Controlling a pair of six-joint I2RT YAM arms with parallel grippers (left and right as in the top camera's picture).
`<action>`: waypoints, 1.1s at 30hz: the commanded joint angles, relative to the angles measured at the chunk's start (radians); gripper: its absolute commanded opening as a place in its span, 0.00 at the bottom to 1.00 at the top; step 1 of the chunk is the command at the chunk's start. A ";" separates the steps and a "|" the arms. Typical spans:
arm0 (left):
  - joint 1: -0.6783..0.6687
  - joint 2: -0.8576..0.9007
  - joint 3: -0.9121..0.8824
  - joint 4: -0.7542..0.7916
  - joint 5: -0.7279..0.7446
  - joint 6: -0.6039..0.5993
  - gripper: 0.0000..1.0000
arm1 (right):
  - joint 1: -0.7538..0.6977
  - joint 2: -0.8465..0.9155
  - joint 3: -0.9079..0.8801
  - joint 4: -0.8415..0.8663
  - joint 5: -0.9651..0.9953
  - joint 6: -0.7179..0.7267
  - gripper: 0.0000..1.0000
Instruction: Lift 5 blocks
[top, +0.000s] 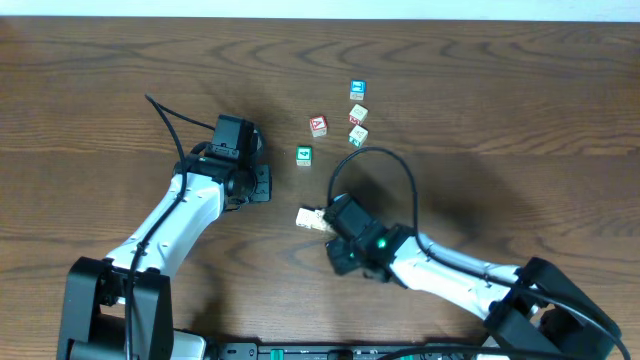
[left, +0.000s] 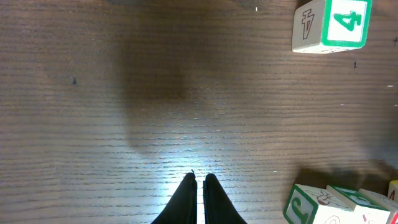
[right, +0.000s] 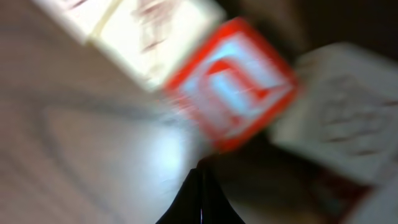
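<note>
Clenched and empty: left end effector (left: 200, 179), right end effector (right: 201, 173); pale blocks (top: 308, 217) just ahead of the right one, apparently not yet lifted.

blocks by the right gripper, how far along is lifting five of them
Done: nothing clearly lifted yet. In hand: the right gripper, shut, sits at a cluster of pale blocks; its blurred wrist view shows a red-outlined block just ahead, not gripped. The left gripper is shut on nothing. Left: the whole lift of five.
</note>
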 joint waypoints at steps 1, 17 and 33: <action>0.000 0.005 0.010 -0.002 -0.009 -0.013 0.08 | 0.039 0.020 -0.019 -0.003 0.001 -0.014 0.01; 0.000 0.005 0.010 -0.002 -0.009 -0.013 0.07 | -0.023 0.020 -0.019 0.105 0.044 -0.023 0.01; 0.000 0.005 0.010 -0.003 -0.009 -0.013 0.07 | -0.050 0.020 -0.019 0.108 0.056 -0.033 0.01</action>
